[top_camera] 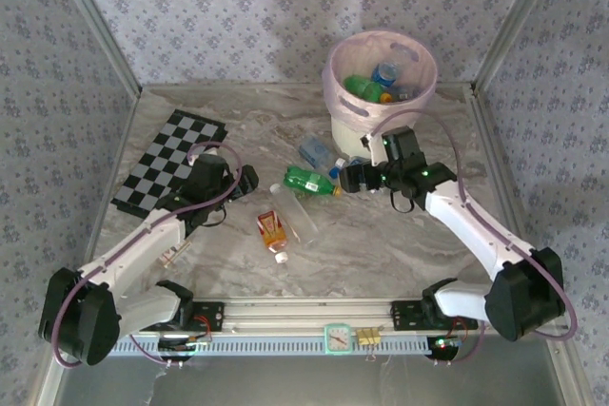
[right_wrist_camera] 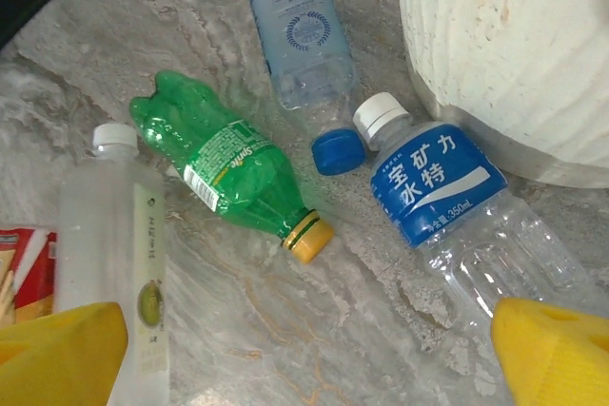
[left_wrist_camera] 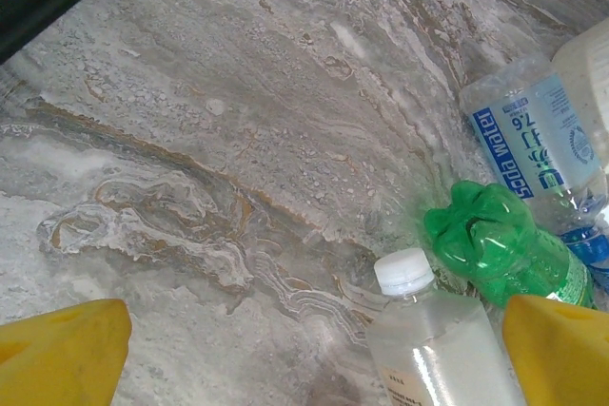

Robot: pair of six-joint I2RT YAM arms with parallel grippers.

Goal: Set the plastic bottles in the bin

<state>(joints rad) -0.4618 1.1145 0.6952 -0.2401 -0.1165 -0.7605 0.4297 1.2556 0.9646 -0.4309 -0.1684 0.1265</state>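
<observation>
The white bin (top_camera: 381, 78) with its pink liner stands at the back and holds several bottles. On the table in front of it lie a green bottle (top_camera: 309, 181), a tall clear bottle (top_camera: 295, 211), an orange-red bottle (top_camera: 272, 233) and two blue-labelled bottles (top_camera: 328, 157). My left gripper (top_camera: 247, 180) is open just left of the group, with the clear bottle's white cap (left_wrist_camera: 404, 271) near its right finger (left_wrist_camera: 561, 349). My right gripper (right_wrist_camera: 304, 368) hovers open over bare table between the green bottle (right_wrist_camera: 228, 168) and a blue-labelled bottle (right_wrist_camera: 438, 187), beside the bin's wall (right_wrist_camera: 504, 45).
A black-and-white checkered board (top_camera: 171, 164) lies at the back left. Patterned walls with metal posts close in the table on three sides. A metal rail (top_camera: 314, 316) with the arm bases runs along the near edge.
</observation>
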